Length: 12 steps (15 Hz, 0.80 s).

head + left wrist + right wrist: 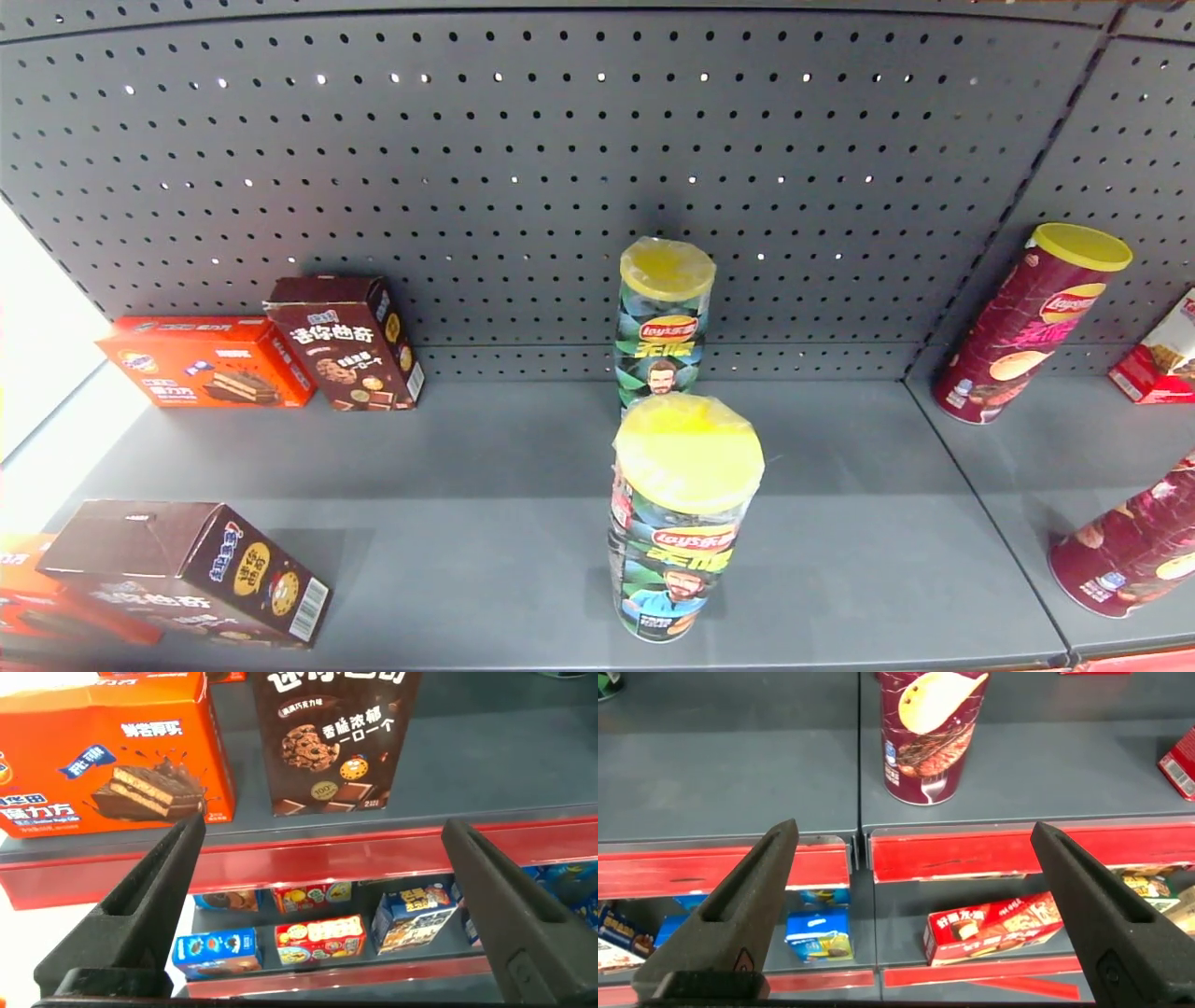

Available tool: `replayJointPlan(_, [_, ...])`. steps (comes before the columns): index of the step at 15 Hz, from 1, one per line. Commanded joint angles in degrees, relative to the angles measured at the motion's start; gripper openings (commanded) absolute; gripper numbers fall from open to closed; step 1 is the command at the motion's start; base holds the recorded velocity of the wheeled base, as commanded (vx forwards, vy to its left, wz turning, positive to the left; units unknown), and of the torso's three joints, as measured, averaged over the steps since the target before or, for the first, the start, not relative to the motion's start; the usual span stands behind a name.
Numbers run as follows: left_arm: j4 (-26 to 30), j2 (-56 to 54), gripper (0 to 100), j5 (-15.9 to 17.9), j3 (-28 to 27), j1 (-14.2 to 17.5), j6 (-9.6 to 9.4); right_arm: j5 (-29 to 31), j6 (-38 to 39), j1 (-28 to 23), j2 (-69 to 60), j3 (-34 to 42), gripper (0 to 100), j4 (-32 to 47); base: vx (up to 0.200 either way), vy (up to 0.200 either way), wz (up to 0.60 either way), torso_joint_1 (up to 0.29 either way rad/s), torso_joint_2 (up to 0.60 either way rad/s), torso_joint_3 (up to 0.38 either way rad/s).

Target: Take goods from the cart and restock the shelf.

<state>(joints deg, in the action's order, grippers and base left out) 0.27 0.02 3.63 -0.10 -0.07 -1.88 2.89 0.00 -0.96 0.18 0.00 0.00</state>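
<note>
Shelf [467,485]: flat grey sheet-metal deck with a perforated back panel [467,168]. Front green can [686,532] and rear green can [665,322], both cylindrical with yellow film-covered lids, stand upright at centre, one behind the other, apart. Rectangular cardboard brown box [350,341] sits just beside the orange box [205,359] at rear left. Left gripper [322,829] and right gripper [913,833], with tapered black fingers, are spread wide and empty.

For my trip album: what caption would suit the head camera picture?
Grey shelf: two green chip cans in the middle, snack boxes left, maroon cans right.
</note>
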Motion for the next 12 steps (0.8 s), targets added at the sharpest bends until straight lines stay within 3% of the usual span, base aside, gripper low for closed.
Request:
replayJointPlan(1, [0.0,-0.02,100,0.06,0.01,-0.01,-0.23,0.01,0.0,0.0,0.08,0.0,100,0.0,0.0,0.0,0.0,0.0,0.0,0.0])
replayJointPlan(3, [0.0,-0.02,100,0.15,0.1,-0.01,-0.5,0.01,0.0,0.0,-0.01,0.0,100,0.0,-0.2,0.0,0.0,-0.002,0.0,0.007])
replayJointPlan(12, [0.0,-0.02,100,0.15,0.01,-0.01,-0.06,0.01,0.0,0.0,0.08,0.0,100,0.0,-0.022,0.0,0.0,0.0,0.0,0.0])
